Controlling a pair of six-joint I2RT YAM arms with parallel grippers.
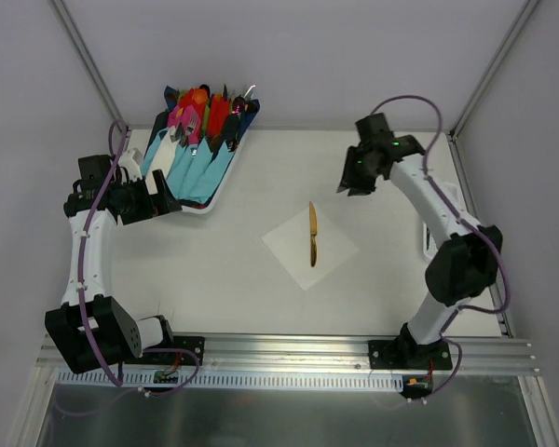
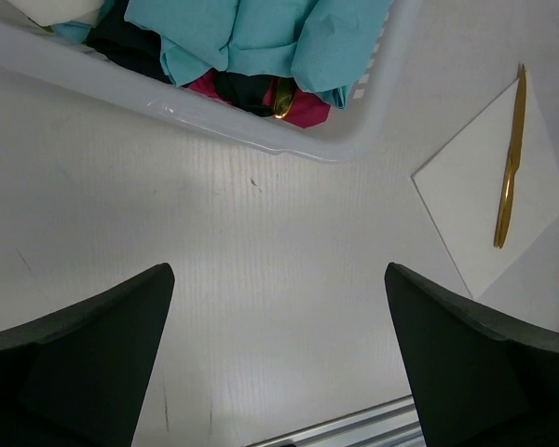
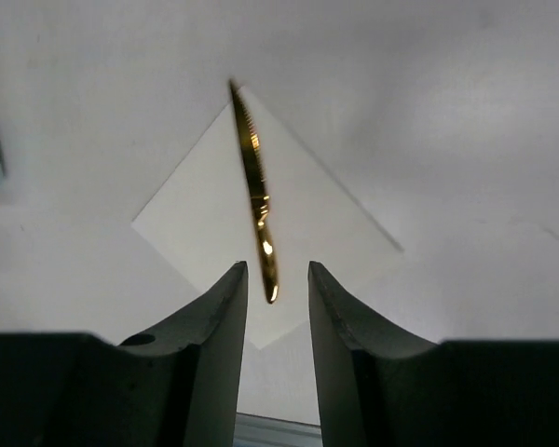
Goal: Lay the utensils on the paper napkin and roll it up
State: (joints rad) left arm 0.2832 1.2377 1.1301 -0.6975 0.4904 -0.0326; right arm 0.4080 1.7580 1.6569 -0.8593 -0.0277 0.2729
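A slim golden-yellow utensil [image 1: 312,235] lies lengthwise across the white paper napkin [image 1: 293,244], which sits as a diamond in the middle of the table. My right gripper [image 1: 356,182] hangs above and beyond the napkin's far right side. In the right wrist view its jaws stand apart [image 3: 275,265] with nothing between them, and the utensil [image 3: 256,191] and napkin [image 3: 205,223] lie well below. My left gripper [image 1: 166,201] is wide open and empty [image 2: 279,270] over bare table beside the cutlery tray. Its view also catches the utensil [image 2: 509,172] and napkin [image 2: 466,186] at right.
A white tray [image 1: 205,207] at the back left holds pink, red and orange cutlery in light-blue wraps [image 1: 191,158]; its rim [image 2: 261,140] is just ahead of the left fingers. A small white slotted tray [image 1: 427,240] sits by the right arm. Metal rail along the near edge.
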